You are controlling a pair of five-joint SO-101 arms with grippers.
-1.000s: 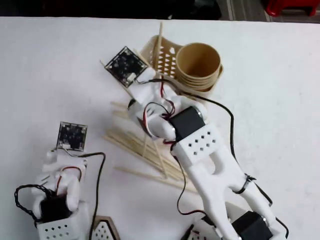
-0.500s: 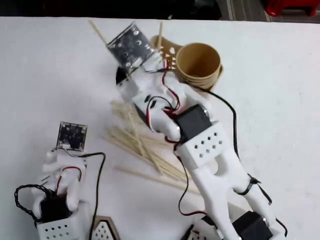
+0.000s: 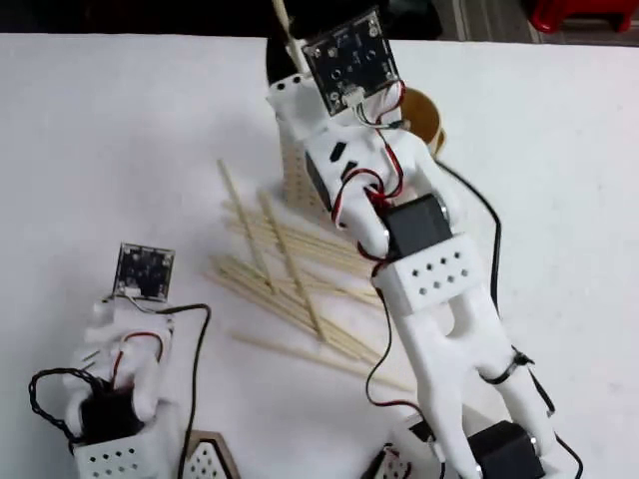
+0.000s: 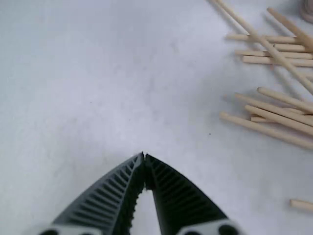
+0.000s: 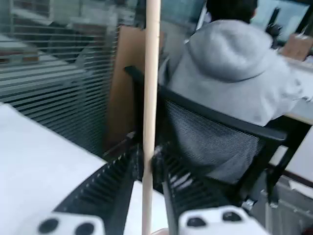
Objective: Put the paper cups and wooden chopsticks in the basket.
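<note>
1 chopstick (image 5: 150,73) is clamped upright in the closed right end effector (image 5: 146,159), raised off the surface (image 3: 120,130). The basket (image 3: 298,175) sits just below that end effector, with the paper cups (image 3: 431,115) inside it, and the loose chopsticks (image 3: 290,269) lie further back towards the arm's base. Carrying to the basket is judged the step in hand. Next, lowering over the opening and release are called for. The left end effector (image 4: 145,159) is shut and empty.
</note>
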